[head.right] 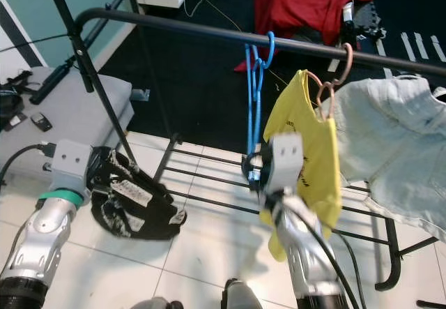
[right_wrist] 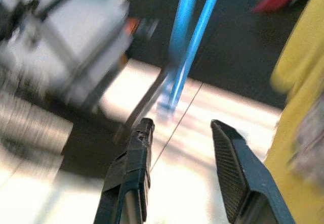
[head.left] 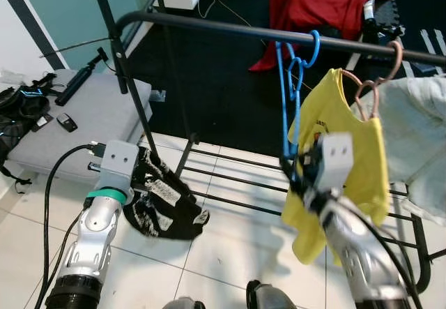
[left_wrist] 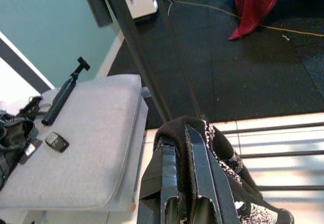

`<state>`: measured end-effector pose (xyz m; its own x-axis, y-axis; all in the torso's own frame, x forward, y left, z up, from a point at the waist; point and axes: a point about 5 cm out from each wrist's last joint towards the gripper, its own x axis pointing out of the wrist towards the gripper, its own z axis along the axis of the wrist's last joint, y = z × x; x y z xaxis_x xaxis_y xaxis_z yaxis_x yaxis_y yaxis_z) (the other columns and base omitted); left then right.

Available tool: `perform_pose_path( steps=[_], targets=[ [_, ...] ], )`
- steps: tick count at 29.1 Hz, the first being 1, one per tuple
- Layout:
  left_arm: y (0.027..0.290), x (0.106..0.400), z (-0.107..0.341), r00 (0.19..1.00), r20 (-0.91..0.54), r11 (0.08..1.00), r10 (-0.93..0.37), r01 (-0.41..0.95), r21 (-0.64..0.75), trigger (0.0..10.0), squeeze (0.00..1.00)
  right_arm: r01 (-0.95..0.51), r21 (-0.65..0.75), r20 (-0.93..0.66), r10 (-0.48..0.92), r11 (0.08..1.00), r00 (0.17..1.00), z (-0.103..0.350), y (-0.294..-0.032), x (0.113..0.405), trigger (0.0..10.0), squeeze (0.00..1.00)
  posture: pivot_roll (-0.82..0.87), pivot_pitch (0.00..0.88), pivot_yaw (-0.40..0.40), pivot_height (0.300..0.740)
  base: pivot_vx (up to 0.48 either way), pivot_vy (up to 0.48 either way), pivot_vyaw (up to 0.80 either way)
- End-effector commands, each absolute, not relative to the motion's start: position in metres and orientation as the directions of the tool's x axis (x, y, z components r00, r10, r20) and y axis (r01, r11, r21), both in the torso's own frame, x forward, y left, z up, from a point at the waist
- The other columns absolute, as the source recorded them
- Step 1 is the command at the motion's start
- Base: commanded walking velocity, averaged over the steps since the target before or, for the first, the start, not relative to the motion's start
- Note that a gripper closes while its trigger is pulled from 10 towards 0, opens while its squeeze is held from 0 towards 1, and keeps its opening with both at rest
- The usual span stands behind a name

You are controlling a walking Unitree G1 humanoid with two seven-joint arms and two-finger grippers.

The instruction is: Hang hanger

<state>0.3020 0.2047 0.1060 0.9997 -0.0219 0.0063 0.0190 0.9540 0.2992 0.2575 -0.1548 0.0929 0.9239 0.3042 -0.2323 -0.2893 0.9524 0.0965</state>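
Note:
A blue hanger [head.left: 291, 93] hangs by its hook on the black rail [head.left: 209, 27] of a clothes rack. My right gripper [right_wrist: 181, 129] is open just below and in front of the hanger's lower end [right_wrist: 188, 37], with nothing between its fingers; this view is blurred. The right arm [head.left: 334, 162] rises in front of a yellow shirt [head.left: 355, 141] on a pink hanger. My left gripper [left_wrist: 185, 158] is low on the left, shut on a black-and-white patterned garment [head.left: 164, 197] that droops towards the floor.
A pale denim garment [head.left: 418, 134] hangs at the rail's right end. The rack's slanted post [head.left: 129, 79] and low bars [head.left: 230, 180] stand ahead. A grey cushion [head.left: 97, 117] with a small tripod and remote lies to the left. Red cloth [head.left: 320, 2] lies beyond.

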Motion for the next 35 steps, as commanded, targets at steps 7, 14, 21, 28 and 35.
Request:
perform_pose_path(
  steps=[7, 14, 21, 28, 35],
  targets=[
    [0.181, 0.302, 0.149, 0.910, 0.051, 0.858, -0.412, 0.368, 0.358, 10.0, 0.00, -0.574, 0.020, -0.566, 0.483, 0.818, 0.668, 0.023, -0.179, 0.154, 10.0, 0.00, -0.14, 0.082, 0.114, 0.740, 0.000, 0.000, 0.00],
    [0.168, 0.296, 0.175, 0.680, -0.062, 0.588, -0.731, 0.673, 0.449, 10.0, 0.00, -0.606, 0.078, -0.488, 0.560, 0.792, 0.669, 0.056, -0.199, 0.151, 10.0, 0.00, -0.15, 0.073, 0.127, 0.740, 0.000, 0.000, 0.00],
    [0.156, 0.284, 0.190, 0.418, -0.196, 0.267, -0.887, 0.810, 0.521, 10.0, 0.00, -0.617, 0.008, -0.301, 0.590, 0.787, 0.749, 0.111, -0.216, 0.172, 10.0, 0.00, -0.16, 0.064, 0.128, 0.740, 0.000, 0.000, 0.00],
    [0.144, 0.283, 0.192, 0.336, -0.273, 0.042, -0.902, 0.697, 0.716, 10.0, 0.00, -0.631, 0.103, -0.198, 0.637, 0.769, 0.745, 0.131, -0.226, 0.169, 10.0, 0.00, -0.18, 0.062, 0.130, 0.740, 0.000, 0.000, 0.00],
    [0.116, 0.271, 0.211, 0.223, -0.153, -0.087, -0.963, 0.281, 0.956, 10.0, 0.00, -0.669, 0.246, -0.207, 0.712, 0.702, 0.671, 0.119, -0.221, 0.159, 10.0, 0.00, -0.18, 0.073, 0.124, 0.740, 0.000, 0.000, 0.00]
  ],
)
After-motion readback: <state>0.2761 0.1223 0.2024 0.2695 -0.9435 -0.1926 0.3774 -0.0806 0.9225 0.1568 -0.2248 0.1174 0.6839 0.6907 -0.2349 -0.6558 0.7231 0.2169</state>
